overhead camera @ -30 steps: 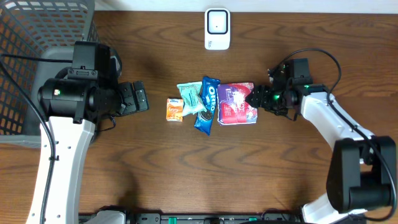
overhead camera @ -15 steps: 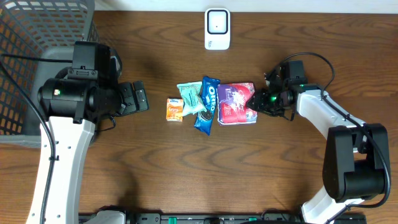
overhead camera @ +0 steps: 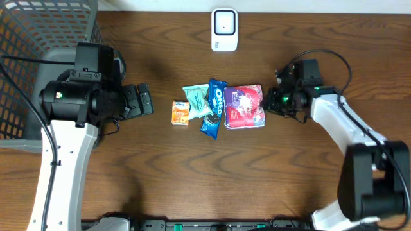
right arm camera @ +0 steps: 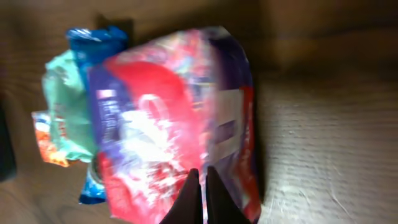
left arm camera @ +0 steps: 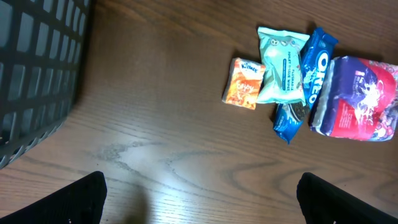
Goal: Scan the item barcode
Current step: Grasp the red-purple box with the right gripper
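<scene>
A red and purple snack bag (overhead camera: 244, 106) lies at the right end of a small cluster of packets in the middle of the table. It fills the right wrist view (right arm camera: 168, 124) and shows at the right of the left wrist view (left arm camera: 354, 106). My right gripper (overhead camera: 265, 102) is at the bag's right edge. Its fingers are pressed together (right arm camera: 203, 171) and pinch the bag's film. The white scanner (overhead camera: 224, 29) stands at the far edge of the table. My left gripper (overhead camera: 144, 99) hangs open (left arm camera: 201, 186) well left of the cluster, over bare wood.
A blue Oreo pack (overhead camera: 214, 108), a teal packet (overhead camera: 196, 99) and a small orange packet (overhead camera: 181, 112) lie left of the bag, touching one another. A grey wire basket (overhead camera: 38, 38) fills the far left corner.
My right gripper has closed its fingers on the bag's right edge. The bag's right side has shifted slightly. The left arm has not moved.
</scene>
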You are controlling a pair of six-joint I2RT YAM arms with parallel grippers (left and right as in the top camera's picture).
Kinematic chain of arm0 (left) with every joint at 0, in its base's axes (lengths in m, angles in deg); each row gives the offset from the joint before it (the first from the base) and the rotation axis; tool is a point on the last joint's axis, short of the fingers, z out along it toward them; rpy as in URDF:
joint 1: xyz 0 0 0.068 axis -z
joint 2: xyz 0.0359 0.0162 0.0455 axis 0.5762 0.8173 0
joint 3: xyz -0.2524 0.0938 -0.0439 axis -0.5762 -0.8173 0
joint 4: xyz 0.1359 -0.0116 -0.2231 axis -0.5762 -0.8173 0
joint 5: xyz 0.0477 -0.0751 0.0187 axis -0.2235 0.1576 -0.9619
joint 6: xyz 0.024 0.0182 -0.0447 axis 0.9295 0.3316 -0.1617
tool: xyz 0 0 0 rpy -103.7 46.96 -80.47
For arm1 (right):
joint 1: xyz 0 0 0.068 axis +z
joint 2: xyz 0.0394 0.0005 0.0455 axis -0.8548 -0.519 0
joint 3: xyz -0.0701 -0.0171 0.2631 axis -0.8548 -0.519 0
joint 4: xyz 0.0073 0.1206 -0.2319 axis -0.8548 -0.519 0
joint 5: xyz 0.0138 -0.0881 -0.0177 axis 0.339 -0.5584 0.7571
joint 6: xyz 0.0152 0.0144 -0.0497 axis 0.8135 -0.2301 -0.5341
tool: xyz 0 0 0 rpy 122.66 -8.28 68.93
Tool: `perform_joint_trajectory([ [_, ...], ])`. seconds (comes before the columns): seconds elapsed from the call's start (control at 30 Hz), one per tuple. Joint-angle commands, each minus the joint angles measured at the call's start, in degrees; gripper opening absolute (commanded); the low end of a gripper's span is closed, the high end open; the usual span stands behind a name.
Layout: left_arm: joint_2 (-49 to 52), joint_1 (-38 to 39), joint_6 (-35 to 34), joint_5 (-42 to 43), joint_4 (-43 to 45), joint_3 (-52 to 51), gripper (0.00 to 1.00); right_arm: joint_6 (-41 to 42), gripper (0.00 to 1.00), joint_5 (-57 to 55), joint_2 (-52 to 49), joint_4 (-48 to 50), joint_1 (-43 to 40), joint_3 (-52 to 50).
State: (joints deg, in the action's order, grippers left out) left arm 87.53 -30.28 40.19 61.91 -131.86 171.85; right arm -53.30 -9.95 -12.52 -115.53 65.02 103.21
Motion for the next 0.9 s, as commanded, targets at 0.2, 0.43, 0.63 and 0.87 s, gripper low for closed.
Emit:
perform_joint_trajectory([
  [0.2,-0.09,-0.13,0.74,-0.94,-0.15,1.14,0.98,-1.01,0.01,-15.89,13.49,-5.51,0.09,0.52],
  [0.43,-0.09,-0.13,0.74,-0.94,-0.15,1.14,0.98,-0.85,0.67,-14.4,12.02,-6.16,0.28,0.5],
  [0.63,-0.09,-0.13,0.76,-0.94,-0.15,1.14,0.98,-0.85,0.73,-8.07,5.99,-2.45,1.6,0.5],
  [0.87,-0.09,-0.13,0.76,-0.94,-0.15,1.14,0.98,-1.18,0.74,-2.45,-1.84,1.92,2.67,0.5],
])
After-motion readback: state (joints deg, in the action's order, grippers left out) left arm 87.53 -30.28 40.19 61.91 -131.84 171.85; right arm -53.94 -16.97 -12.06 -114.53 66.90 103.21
